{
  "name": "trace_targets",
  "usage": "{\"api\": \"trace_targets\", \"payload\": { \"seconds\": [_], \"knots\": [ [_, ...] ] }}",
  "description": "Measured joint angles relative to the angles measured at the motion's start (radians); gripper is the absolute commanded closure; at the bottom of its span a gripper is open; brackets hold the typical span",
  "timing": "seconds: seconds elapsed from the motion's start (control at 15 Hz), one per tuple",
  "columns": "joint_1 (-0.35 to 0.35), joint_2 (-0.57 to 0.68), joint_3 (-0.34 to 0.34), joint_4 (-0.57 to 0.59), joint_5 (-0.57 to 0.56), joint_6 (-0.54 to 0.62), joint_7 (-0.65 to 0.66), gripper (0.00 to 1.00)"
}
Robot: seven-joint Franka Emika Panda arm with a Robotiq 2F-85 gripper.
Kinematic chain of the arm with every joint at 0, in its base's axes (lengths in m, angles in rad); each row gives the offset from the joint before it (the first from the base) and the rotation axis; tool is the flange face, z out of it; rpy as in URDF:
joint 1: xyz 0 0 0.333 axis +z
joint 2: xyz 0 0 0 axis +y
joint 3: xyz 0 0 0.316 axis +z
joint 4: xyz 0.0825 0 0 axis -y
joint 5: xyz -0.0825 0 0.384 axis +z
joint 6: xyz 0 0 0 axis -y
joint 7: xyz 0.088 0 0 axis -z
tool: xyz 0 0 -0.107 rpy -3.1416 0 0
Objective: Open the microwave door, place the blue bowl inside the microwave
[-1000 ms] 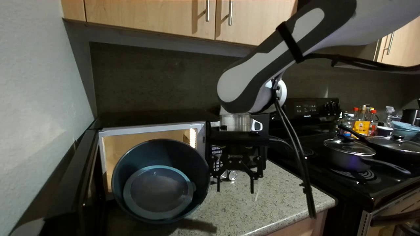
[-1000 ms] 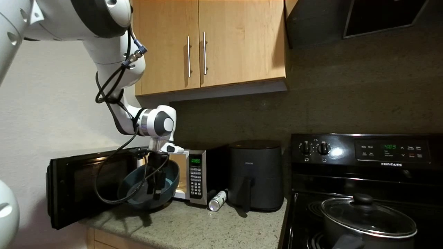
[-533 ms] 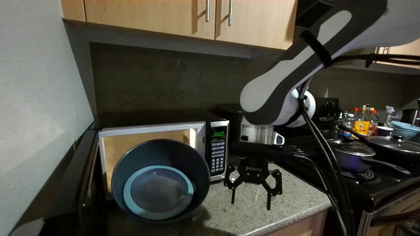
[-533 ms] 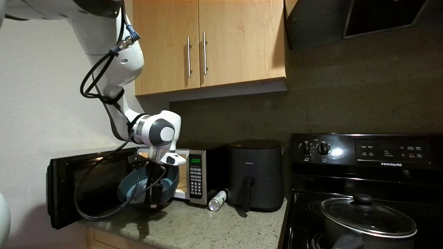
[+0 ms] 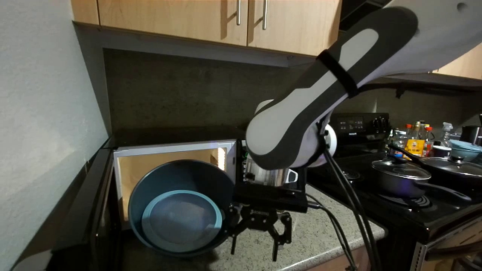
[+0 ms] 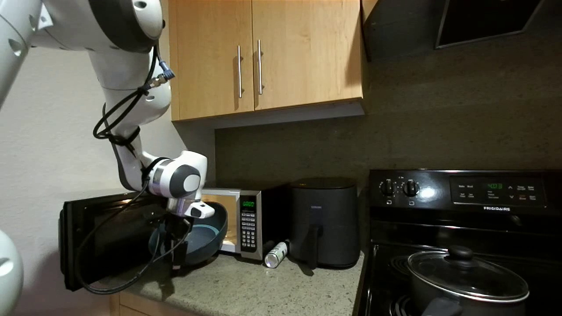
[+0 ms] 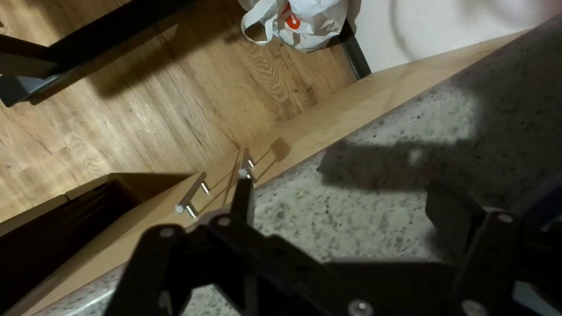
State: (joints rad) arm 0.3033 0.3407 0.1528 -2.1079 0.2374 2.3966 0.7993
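Bowl [image 5: 180, 180], wide and dark blue, sits tilted at the end of the counter [image 6: 263, 289] by the wall [image 5: 49, 113], its mouth turned outward, right in front of the lit opening of the microwave [image 6: 249, 221]; whether any of it reaches inside I can't tell. The microwave door [image 6: 118, 239] stands swung wide beside it, toward the wall. I have the gripper [image 5: 254, 248] above the counter, near its front edge, fingers [image 5: 275, 250] pointing down, spread well apart and holding nothing. In an exterior view it covers part of the bowl's rim; if the two touch, I can't tell. Beside the microwave, away from the door, a can [image 6: 276, 254] lies on its side, near a black air fryer [image 6: 333, 219] at the counter's opposite end. Past that end I see the stove [image 6: 421, 221], with a glass-lidded pot [image 6: 470, 281] on it. My wrist view also catches a white bag [image 7: 316, 26] on the floor [image 7: 145, 131].
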Motion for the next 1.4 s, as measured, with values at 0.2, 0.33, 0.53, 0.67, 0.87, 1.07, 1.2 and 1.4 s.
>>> {"api": "trace_targets", "payload": {
  "seconds": [0.2,0.33,0.53,0.67,0.87,1.07,1.2,1.4],
  "knots": [
    [0.041,0.062,0.007,0.047,-0.011,0.037,0.001,0.0],
    [0.049,0.09,0.007,0.08,-0.011,0.043,0.001,0.0],
    [0.052,0.09,0.01,0.098,-0.01,0.085,0.001,0.0],
    [0.053,0.067,0.016,0.092,-0.009,0.137,0.001,0.0],
    [0.053,0.027,0.019,0.073,-0.005,0.192,0.002,0.0],
    [0.051,0.018,0.017,0.072,-0.003,0.191,0.014,0.0],
    [0.05,0.022,0.014,0.071,-0.002,0.183,0.03,0.0],
    [0.045,0.034,0.01,0.073,0.004,0.157,0.058,0.0]
  ]
}}
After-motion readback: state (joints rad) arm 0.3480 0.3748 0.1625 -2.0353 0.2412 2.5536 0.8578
